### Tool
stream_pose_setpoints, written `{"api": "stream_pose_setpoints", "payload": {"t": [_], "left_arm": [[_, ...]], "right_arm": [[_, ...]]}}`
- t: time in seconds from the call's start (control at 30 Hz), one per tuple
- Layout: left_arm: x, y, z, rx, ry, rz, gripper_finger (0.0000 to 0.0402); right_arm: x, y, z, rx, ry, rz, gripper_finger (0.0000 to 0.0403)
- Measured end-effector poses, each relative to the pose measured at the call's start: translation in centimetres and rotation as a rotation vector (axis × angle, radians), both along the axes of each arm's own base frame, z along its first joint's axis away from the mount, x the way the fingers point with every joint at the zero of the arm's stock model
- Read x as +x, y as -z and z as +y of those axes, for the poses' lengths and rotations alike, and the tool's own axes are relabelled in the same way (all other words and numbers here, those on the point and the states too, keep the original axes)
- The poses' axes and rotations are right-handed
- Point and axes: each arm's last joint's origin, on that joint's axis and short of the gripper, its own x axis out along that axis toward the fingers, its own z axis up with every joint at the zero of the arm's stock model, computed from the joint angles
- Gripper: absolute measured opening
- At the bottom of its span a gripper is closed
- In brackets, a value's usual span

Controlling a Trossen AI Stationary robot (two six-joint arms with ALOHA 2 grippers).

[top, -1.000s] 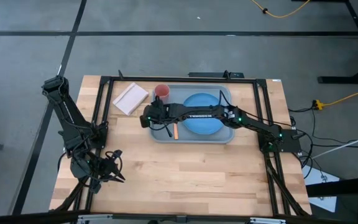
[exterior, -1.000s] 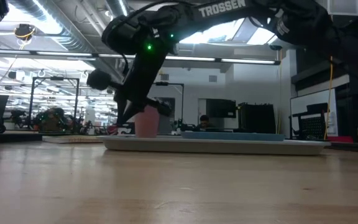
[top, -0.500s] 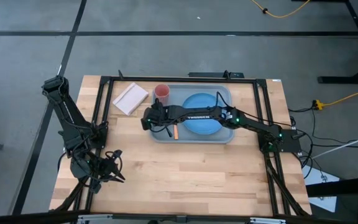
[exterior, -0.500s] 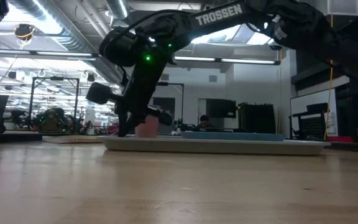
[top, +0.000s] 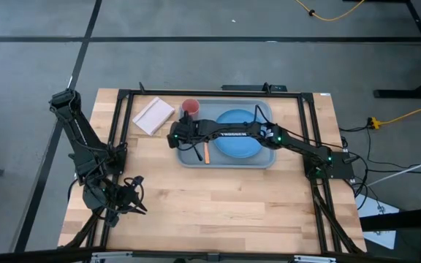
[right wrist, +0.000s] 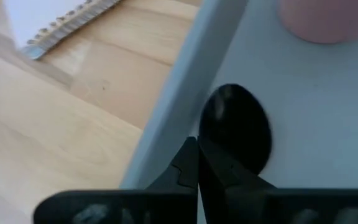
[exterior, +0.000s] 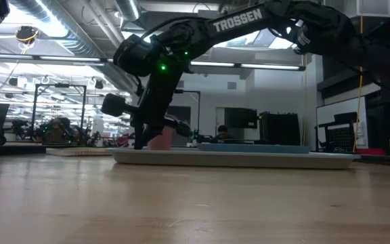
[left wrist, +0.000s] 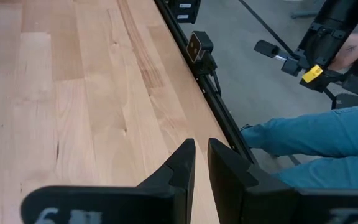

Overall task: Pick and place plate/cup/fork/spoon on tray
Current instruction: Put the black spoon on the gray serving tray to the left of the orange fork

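Since the earlier frame the right hand (top: 175, 139) has edged right over the tray (top: 265, 158), fingers closed above the spoon (right wrist: 235, 127); the left hand (left wrist: 201, 163) rests nearly shut at lower left.

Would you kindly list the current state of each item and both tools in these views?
plate: flat in the tray.
cup: upright in the tray's corner.
fork: lying in the tray.
spoon: bowl resting inside the tray.
right tool: shut, low over the tray's left end.
left tool: shut, empty, near the table edge.
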Motion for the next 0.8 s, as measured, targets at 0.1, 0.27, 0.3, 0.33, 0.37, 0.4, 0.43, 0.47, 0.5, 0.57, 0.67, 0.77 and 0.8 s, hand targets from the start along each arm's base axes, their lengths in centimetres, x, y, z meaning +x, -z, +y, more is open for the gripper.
{"api": "stream_pose_setpoints", "payload": {"t": [0.1,0.27,0.3,0.33,0.37,0.4,0.43,0.47,0.5,0.57,0.67,0.77,0.8], "left_arm": [[0.0,0.0,0.0,0.0,0.0,0.0,0.0037],[0.0,0.0,0.0,0.0,0.0,0.0,0.0037],[0.0,0.0,0.0,0.0,0.0,0.0,0.0037],[0.0,0.0,0.0,0.0,0.0,0.0,0.0037],[0.0,0.0,0.0,0.0,0.0,0.0,0.0037],[0.0,0.0,0.0,0.0,0.0,0.0,0.0037],[0.0,0.0,0.0,0.0,0.0,0.0,0.0037],[0.0,0.0,0.0,0.0,0.0,0.0,0.0037],[0.0,0.0,0.0,0.0,0.001,0.0,0.0037],[0.0,0.0,0.0,0.0,0.0,0.0,0.0037],[0.0,0.0,0.0,0.001,0.001,0.001,0.0037],[0.0,0.0,0.0,0.0,0.0,0.001,0.0037],[0.0,0.0,0.0,0.0,0.001,0.0,0.0037]], "right_arm": [[0.3,-0.1,0.0,0.002,-0.009,-0.031,0.0],[0.3,0.2,0.2,0.006,-0.016,-0.027,0.0],[0.3,0.3,0.2,0.008,-0.017,-0.023,0.0],[0.3,0.6,0.2,0.014,-0.02,-0.015,0.0],[0.4,1.0,0.3,0.021,-0.023,-0.01,0.0],[0.5,1.3,0.2,0.021,-0.022,-0.013,0.0],[0.5,1.4,0.2,0.019,-0.019,-0.015,0.0],[0.5,1.4,0.2,0.019,-0.019,-0.015,0.0],[0.5,1.5,0.2,0.016,-0.017,-0.013,0.0],[0.5,1.6,0.2,-0.001,-0.009,-0.01,0.0],[0.5,1.6,0.2,-0.007,-0.008,-0.009,0.0],[0.5,1.7,0.2,-0.022,0.0,-0.006,0.0],[0.5,1.7,0.2,-0.027,0.003,-0.005,0.0]]}}
